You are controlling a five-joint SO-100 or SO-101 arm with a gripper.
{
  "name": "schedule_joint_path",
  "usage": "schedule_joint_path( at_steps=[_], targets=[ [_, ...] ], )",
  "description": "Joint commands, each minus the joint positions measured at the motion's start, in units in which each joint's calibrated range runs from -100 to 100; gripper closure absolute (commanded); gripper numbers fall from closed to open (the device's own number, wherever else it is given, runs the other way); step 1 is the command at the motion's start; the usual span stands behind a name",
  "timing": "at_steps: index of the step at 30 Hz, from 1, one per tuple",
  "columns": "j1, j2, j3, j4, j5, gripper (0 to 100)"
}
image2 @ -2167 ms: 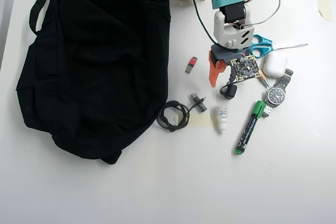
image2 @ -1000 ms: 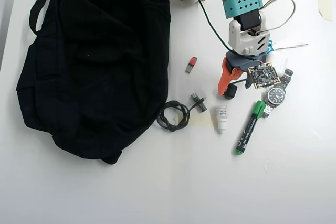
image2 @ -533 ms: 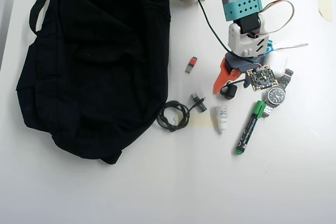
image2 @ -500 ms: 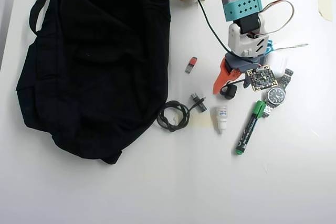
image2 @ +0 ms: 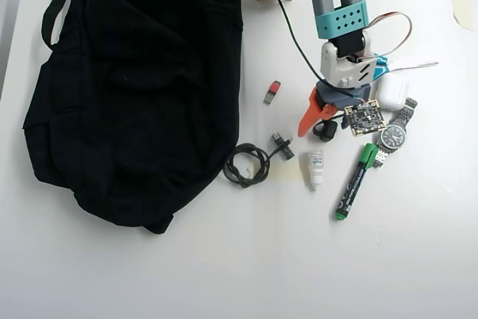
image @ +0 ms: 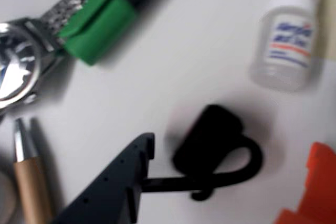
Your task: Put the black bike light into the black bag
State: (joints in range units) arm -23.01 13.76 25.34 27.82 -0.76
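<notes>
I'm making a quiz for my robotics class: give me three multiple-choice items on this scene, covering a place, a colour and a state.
1. Where is the black bike light?
A) inside the black bag
B) on the table between the end effector's fingers
C) on the watch

2. What colour is the marker's cap?
A) green
B) blue
C) yellow

3. What state is the end effector in?
A) shut on the light
B) open around the light
C) out of view

Key: 1 B, the wrist view shows the light lying between the fingers, far from the black bag; 2 A, cap looks green; 3 B, gaps show on both sides.
</notes>
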Motion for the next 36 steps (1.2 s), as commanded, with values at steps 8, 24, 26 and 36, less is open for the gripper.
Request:
schedule_joint_path(
  at_steps=[8, 24, 26, 36],
  targets=[
    [1.54, -0.4, -1.44, -0.78, -0.24, 63],
    [1.62, 2.84, -2.52, -1.98, -0.24, 65],
    [1.62, 2.84, -2.61, -2.33, -0.24, 69],
    [1.47, 2.84, -1.62, -6.2, -0.19, 98]
  ],
)
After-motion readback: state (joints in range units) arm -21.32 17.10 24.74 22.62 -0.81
